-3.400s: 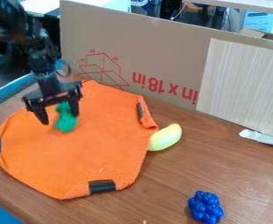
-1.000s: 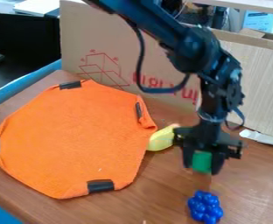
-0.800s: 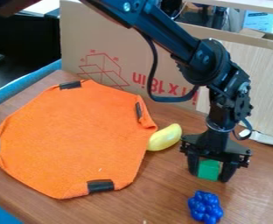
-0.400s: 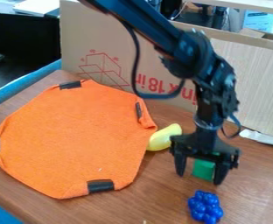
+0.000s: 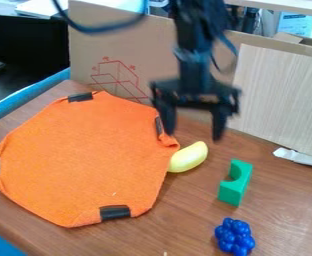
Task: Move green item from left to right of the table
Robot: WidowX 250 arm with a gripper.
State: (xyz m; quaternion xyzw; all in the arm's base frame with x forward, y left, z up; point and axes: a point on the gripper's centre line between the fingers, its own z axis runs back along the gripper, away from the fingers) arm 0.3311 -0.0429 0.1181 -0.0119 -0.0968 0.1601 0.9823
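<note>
Below parted fingers, green block on bare wood, blue cluster nearby.

the cloth lies on the left of the table, the banana at the cloth's right edge, the block farther right, the grapes before the block, and the cardboard behind them all.

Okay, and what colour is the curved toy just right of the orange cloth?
Yellow, as the camera view shows: the curved toy is plain yellow.
</note>
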